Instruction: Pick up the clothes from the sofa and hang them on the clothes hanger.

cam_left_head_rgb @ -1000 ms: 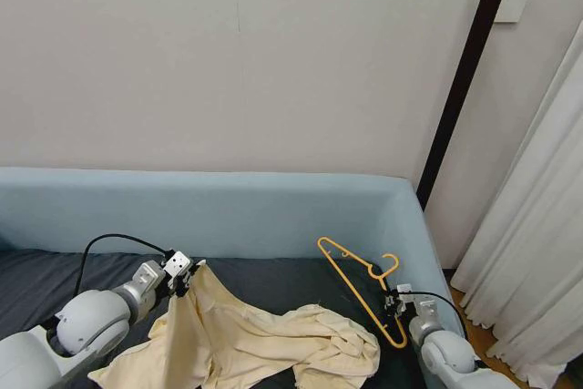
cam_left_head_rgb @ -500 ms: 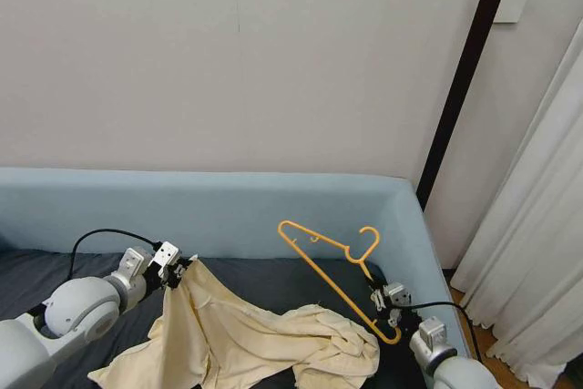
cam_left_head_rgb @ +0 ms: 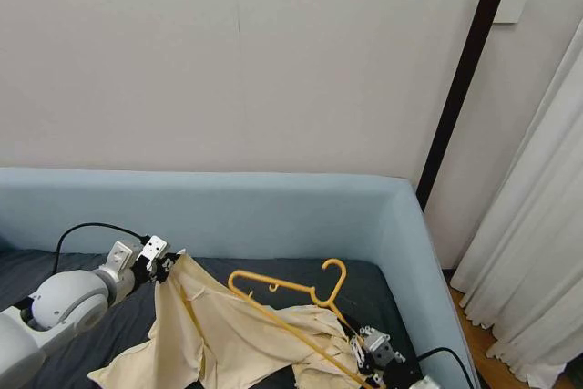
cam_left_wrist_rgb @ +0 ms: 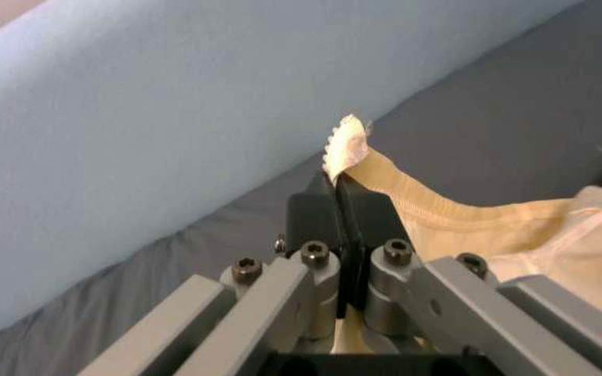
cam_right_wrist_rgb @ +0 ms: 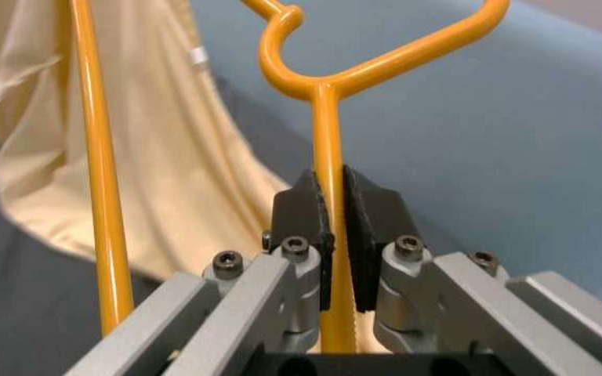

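Observation:
A cream garment (cam_left_head_rgb: 237, 339) lies crumpled on the dark sofa seat (cam_left_head_rgb: 55, 275), one edge lifted at the left. My left gripper (cam_left_head_rgb: 167, 260) is shut on that raised edge; in the left wrist view the fabric edge (cam_left_wrist_rgb: 345, 149) sticks out past the closed gripper (cam_left_wrist_rgb: 340, 192). An orange hanger (cam_left_head_rgb: 287, 296) hovers tilted over the garment's right half. My right gripper (cam_left_head_rgb: 364, 345), low near the front right, is shut on the hanger; in the right wrist view the hanger's bar (cam_right_wrist_rgb: 329, 157) runs between the closed gripper (cam_right_wrist_rgb: 337, 205).
The light blue sofa back (cam_left_head_rgb: 228, 211) runs behind the seat, and its right arm (cam_left_head_rgb: 414, 261) ends near a dark upright pole (cam_left_head_rgb: 460, 79). White curtains (cam_left_head_rgb: 537, 252) hang at the far right. A plain wall (cam_left_head_rgb: 228, 52) stands behind.
The right gripper has swung the hanger left and higher, over the garment. The left gripper has shifted left and slightly up, pulling the garment edge with it.

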